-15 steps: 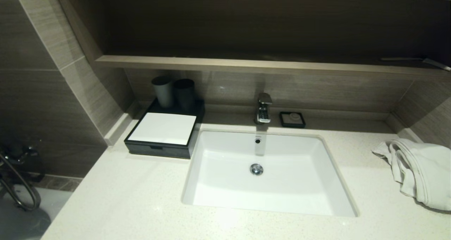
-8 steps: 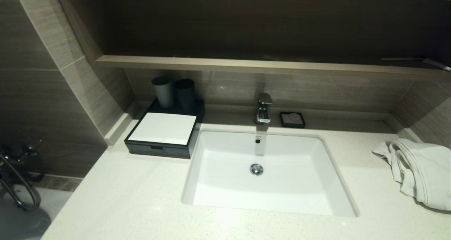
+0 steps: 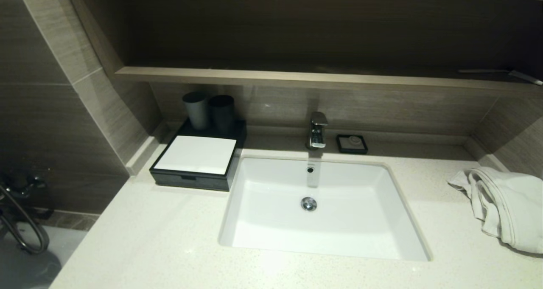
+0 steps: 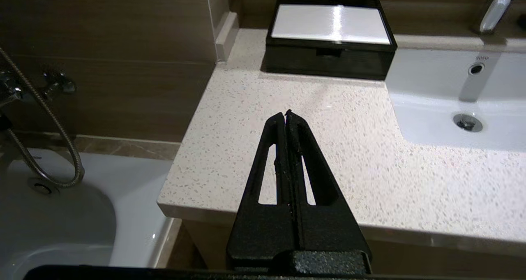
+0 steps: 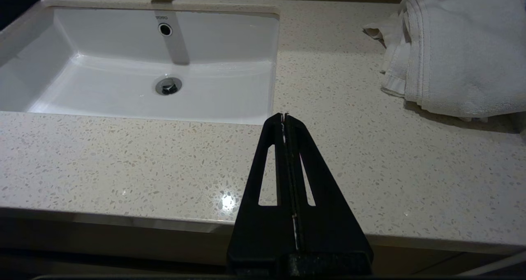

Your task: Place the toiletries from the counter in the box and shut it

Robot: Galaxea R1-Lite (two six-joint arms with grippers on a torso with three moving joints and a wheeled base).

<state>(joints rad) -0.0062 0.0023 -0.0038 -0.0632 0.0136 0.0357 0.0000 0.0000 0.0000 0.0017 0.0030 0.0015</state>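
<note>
Counter [image 3: 169,238] bare of toiletries | box [image 3: 196,161] at back-left corner, drawer shut | I judge task done | left hand [image 4: 286,114], right hand [image 5: 284,115] pinched closed, empty

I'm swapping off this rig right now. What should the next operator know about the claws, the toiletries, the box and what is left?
Left claw: shut, empty, at the counter's near edge, pointing toward the box.
Right claw: shut, empty, at the near edge between the sink and the towel.
Box: at the counter's back left beside the sink, drawer closed, white top panel in place.
Toiletries: none visible on the counter in any view.
Done: drawer shut and counter free of sachets, so the job looks finished; box contents cannot be seen.
Left: apparently nothing.
</note>
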